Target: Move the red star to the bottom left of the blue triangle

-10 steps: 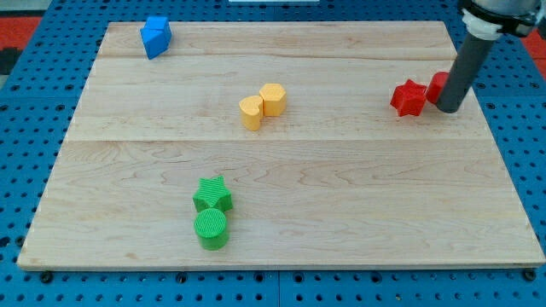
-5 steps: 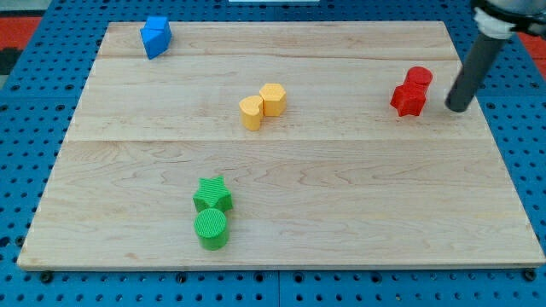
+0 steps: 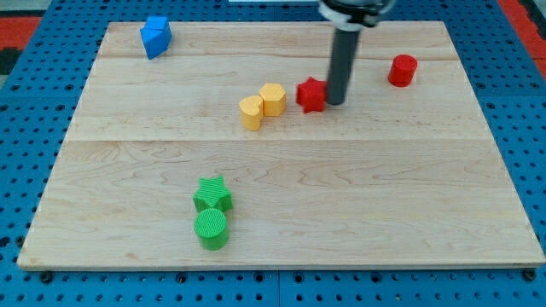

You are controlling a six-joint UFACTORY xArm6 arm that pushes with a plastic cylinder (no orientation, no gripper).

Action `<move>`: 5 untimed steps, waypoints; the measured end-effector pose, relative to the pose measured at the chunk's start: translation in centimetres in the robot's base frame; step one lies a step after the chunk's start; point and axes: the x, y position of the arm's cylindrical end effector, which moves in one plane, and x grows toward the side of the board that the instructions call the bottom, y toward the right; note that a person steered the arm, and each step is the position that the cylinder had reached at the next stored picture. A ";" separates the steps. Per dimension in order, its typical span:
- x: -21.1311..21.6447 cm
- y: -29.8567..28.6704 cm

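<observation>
The small blue triangle block (image 3: pixel 155 37) sits near the far left corner of the pale wooden plank table (image 3: pixel 358 213), and the open patch toward its bottom left, along the left edge, holds nothing, so the task is not yet done. Nearer the middle of the table, two yellow blocks touch each other: a rounded yellow block (image 3: pixel 251 112) and a yellow hexagon block (image 3: pixel 273 99). Toward the near edge, a green star block (image 3: pixel 212 195) touches a green cylinder block (image 3: pixel 211 228) just below it. The red star block (image 3: pixel 312 95) lies just right of the yellow pair, roughly mid-table and well apart from the blue triangle. My tip (image 3: pixel 335 102), the lower end of the dark rod, rests against the star's right side; this end effector has no jaws, so there is nothing to be apart or together. I judge a long leftward push remains, and the yellow pair stands close to the path. A red cylinder block (image 3: pixel 402 70) stands alone near the far right corner. Around the table lies a blue pegboard floor (image 3: pixel 26 128) with a grid of holes, red at the far corners.
</observation>
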 end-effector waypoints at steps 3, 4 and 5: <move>-3.9 -17.9; -5.3 -21.2; -7.7 -24.4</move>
